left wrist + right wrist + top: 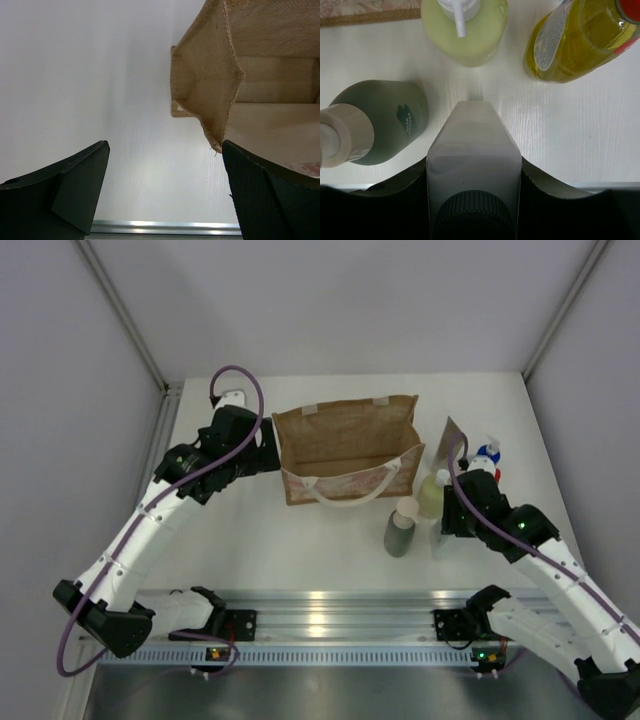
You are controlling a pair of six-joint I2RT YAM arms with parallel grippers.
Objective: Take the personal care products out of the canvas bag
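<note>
Right wrist view gives us the right gripper (475,172) pinching the white square bottle (472,145), its dark cap (472,217) cut off by the frame. From above, the right arm (520,530) hides most of that bottle. The canvas bag (345,445) stands open mid-table, with the left gripper (165,150) spread beside its left end.

The canvas bag (345,435) is brown (its front pale, pink-printed); the cylinder (399,535) is grey-green, cream-capped.

1. Observed white table (300,550), finely grained.
2. Found canvas bag (345,445) standing upright mid-table, mouth open.
3. Logged by bag's front right corner, close together, upright: grey cylinder (400,532), pale-yellow bottle (431,495), white square bottle (472,145).
4. Logged behind these: amber bottle (575,45), orange-blue bottle (487,455), sachet (452,437) just beside bag's right end.
</note>
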